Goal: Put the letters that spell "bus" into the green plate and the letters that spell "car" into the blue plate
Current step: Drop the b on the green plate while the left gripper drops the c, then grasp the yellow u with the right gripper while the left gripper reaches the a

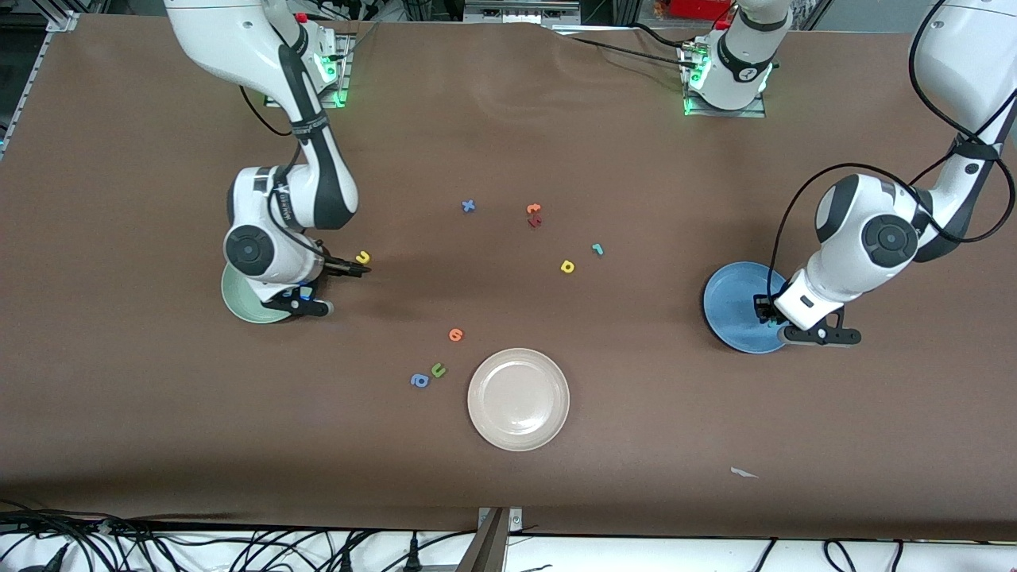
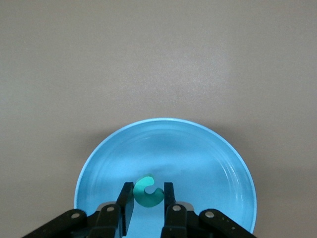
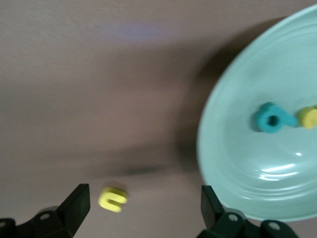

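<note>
My right gripper (image 1: 340,287) is open wide and low over the table beside the green plate (image 1: 242,303) at the right arm's end. A yellow "u" (image 3: 113,199) lies loose between its fingers, close to one fingertip (image 3: 79,204) and off the plate, also seen from the front (image 1: 362,257). The green plate (image 3: 237,163) holds a teal "b" (image 3: 271,118) and a yellow "s" (image 3: 309,118). My left gripper (image 2: 148,198) is opening around a teal "c" (image 2: 147,192) low over the blue plate (image 2: 198,158) at the left arm's end (image 1: 735,306). A yellow "a" (image 1: 567,267) and a teal "r" (image 1: 597,249) lie mid-table.
A beige plate (image 1: 518,399) sits nearest the front camera. Beside it lie an orange letter (image 1: 455,334), a green "u" (image 1: 438,369) and a blue "a" (image 1: 419,380). A blue "x" (image 1: 469,206) and orange and dark red letters (image 1: 534,214) lie nearer the bases.
</note>
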`<action>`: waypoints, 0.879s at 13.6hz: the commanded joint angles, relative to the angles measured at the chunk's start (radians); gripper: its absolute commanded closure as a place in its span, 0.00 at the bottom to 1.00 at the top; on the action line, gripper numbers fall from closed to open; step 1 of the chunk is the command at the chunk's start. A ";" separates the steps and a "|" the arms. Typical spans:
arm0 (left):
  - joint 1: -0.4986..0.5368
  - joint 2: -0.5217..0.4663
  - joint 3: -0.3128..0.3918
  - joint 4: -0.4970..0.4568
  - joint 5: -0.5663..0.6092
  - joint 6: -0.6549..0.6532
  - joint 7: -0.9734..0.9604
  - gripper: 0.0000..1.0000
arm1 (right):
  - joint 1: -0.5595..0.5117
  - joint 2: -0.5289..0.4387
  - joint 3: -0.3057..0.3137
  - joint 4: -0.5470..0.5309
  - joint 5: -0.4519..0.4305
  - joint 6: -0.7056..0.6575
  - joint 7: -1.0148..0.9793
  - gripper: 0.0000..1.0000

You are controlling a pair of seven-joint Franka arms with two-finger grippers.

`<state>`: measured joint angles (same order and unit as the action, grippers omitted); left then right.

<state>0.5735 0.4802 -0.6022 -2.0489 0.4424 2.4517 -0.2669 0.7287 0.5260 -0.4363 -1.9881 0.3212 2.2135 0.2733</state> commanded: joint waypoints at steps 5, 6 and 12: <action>0.000 -0.074 -0.060 -0.045 -0.016 -0.034 -0.061 0.00 | 0.006 -0.057 0.089 -0.141 0.016 0.179 0.209 0.02; -0.012 -0.074 -0.097 -0.042 -0.016 -0.042 -0.104 0.00 | 0.006 -0.054 0.091 -0.141 0.016 0.180 0.214 0.07; -0.208 -0.040 -0.228 -0.045 -0.025 -0.095 -0.605 0.00 | 0.006 -0.052 0.102 -0.158 0.016 0.178 0.213 0.51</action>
<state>0.4578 0.4405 -0.8296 -2.0861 0.4422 2.3702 -0.7456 0.7322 0.5025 -0.3387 -2.1087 0.3223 2.3764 0.4833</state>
